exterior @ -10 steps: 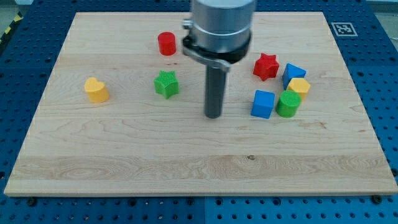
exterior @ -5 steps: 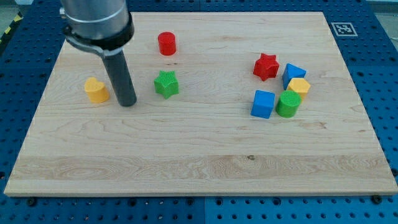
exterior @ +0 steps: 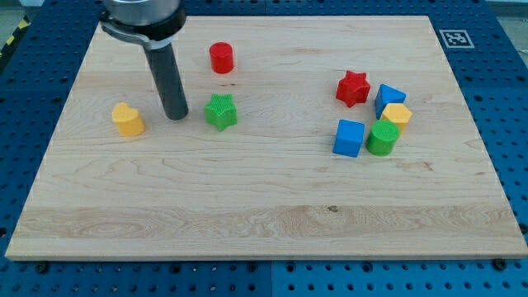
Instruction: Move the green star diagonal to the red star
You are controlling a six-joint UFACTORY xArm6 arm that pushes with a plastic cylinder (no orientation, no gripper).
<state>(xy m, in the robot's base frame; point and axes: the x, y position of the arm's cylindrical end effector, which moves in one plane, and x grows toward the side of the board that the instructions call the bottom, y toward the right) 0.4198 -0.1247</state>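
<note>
Camera view shows my tip (exterior: 175, 116) just beside the green star (exterior: 220, 111), on its left and not touching, a bare rod that grips nothing. We see the red star (exterior: 352, 87) well apart toward the view's right and slightly higher. So we judge a rightward push suits.

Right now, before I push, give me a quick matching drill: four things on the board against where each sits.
Things:
1. my tip
2. green star
3. red star
4. red cylinder

Places:
A. nearest the view's top
B. in the cluster at the view's right
C. between the yellow block and the green star
D. just right of my tip

Pairs: 1-C, 2-D, 3-B, 4-A
</note>
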